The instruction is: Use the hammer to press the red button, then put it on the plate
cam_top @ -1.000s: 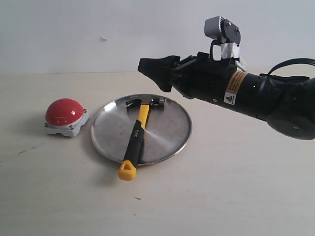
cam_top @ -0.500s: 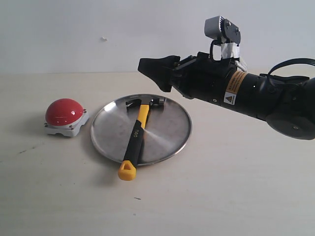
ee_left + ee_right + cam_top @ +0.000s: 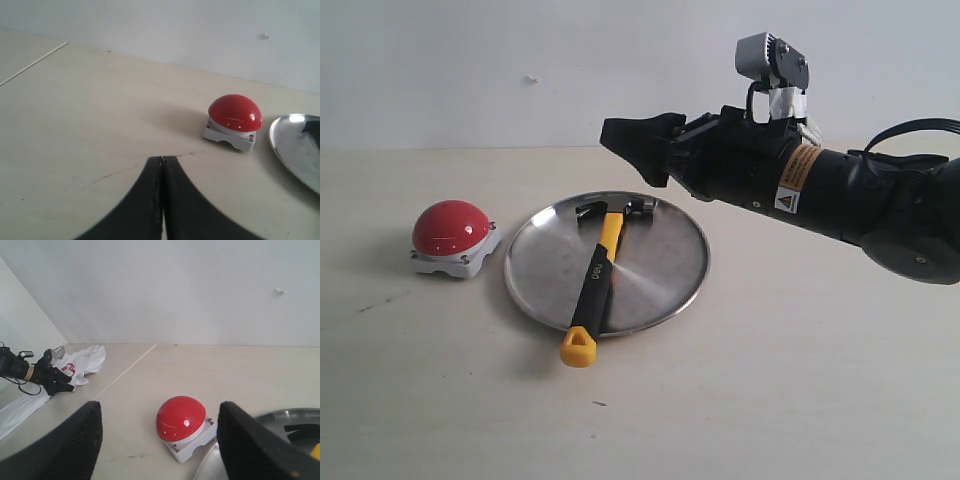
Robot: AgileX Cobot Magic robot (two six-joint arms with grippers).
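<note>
The hammer (image 3: 597,273) lies across the steel plate (image 3: 665,262), dark head toward the wall and yellow tip hanging over the near rim. The red button (image 3: 451,227) stands on its grey base left of the plate. My right gripper (image 3: 623,142) hangs open in the air over the plate's far edge, holding nothing. In the right wrist view its wide-spread gripper (image 3: 160,410) frames the red button (image 3: 181,421), with the plate's rim (image 3: 280,414) and the hammer head (image 3: 302,432) at one side. My left gripper (image 3: 162,160) is shut and empty over the table, short of the red button (image 3: 235,112) and the plate (image 3: 295,145).
A pale table runs back to a white wall. In the right wrist view a white cloth with red print (image 3: 82,361) and a black device with cables (image 3: 30,371) lie far off beyond a thin line on the table (image 3: 125,371).
</note>
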